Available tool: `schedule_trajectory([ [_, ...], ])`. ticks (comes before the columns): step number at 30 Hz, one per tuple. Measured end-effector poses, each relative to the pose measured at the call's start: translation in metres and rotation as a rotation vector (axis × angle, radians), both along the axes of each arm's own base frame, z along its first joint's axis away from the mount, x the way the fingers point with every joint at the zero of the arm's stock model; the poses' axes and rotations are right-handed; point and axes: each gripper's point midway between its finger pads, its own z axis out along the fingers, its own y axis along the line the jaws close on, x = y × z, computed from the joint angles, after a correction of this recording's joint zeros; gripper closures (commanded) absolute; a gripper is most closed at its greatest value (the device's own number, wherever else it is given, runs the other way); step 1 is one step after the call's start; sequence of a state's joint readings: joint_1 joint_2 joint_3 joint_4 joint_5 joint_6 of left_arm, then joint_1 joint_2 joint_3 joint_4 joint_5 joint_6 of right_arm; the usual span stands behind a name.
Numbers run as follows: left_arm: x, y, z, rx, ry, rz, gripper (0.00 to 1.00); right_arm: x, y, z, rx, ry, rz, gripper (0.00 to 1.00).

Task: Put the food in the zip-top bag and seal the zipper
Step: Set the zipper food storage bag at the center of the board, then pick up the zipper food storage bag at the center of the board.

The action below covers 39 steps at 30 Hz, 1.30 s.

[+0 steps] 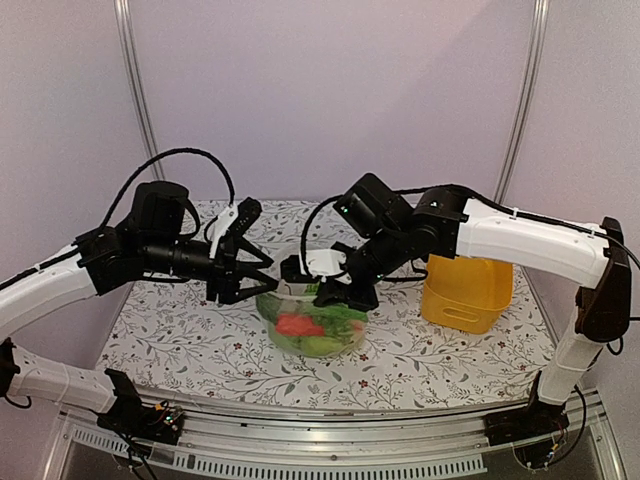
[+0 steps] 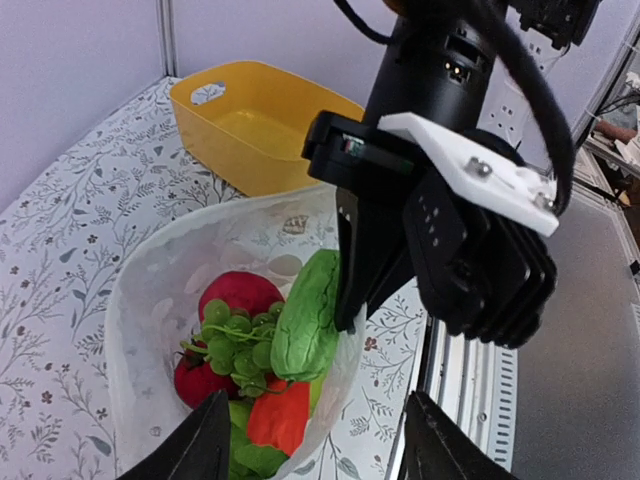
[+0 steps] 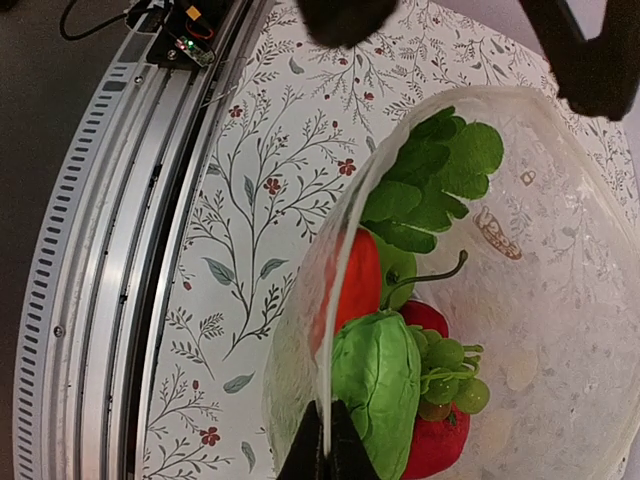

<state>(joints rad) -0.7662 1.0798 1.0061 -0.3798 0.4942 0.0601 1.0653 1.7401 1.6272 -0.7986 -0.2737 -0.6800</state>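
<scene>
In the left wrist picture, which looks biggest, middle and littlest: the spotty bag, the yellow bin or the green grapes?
1. Zip-top bag, biggest, but nearest the camera.
2. Yellow bin, farther back, partly hidden; these two may really be alike.
3. Green grapes, clearly smallest.

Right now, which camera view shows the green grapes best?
The left wrist view: the green grapes lie unobstructed in the open zip-top bag. The right wrist view shows fewer; top external, only blurred green.

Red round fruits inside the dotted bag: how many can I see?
2, both inside the zip-top bag: in the left wrist view, one red round fruit above the green grapes, the other below-left of them. More may be hidden.
</scene>
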Motion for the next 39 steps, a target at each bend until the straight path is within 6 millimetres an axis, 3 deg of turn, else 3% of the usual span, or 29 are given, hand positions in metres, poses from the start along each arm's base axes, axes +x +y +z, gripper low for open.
schedule_trajectory([
  [3,-0.014,-0.005,-0.022,0.023,0.054,-0.061,0.4,-0.003,0.0,0.0,0.004,0.014,0.006,0.97],
  [11,-0.026,-0.02,-0.03,0.031,-0.002,-0.155,0.45,-0.013,0.001,-0.002,0.013,0.062,0.039,0.94],
  [17,-0.029,-0.031,-0.052,0.085,-0.064,-0.183,0.52,-0.018,0.001,-0.003,0.018,0.084,0.055,0.96],
  [22,-0.037,-0.035,-0.055,0.097,-0.08,-0.206,0.55,-0.019,-0.001,-0.01,0.003,0.092,0.056,0.99],
  [25,-0.052,-0.037,-0.054,0.096,-0.086,-0.223,0.53,-0.019,-0.003,-0.014,-0.007,0.095,0.054,1.0],
  [32,-0.098,-0.046,-0.061,0.159,-0.099,-0.276,0.5,-0.005,-0.006,-0.02,-0.015,0.072,0.009,1.0],
  [39,-0.096,-0.057,-0.083,0.294,-0.092,-0.233,0.51,0.017,-0.011,-0.016,0.004,0.054,-0.048,1.0],
])
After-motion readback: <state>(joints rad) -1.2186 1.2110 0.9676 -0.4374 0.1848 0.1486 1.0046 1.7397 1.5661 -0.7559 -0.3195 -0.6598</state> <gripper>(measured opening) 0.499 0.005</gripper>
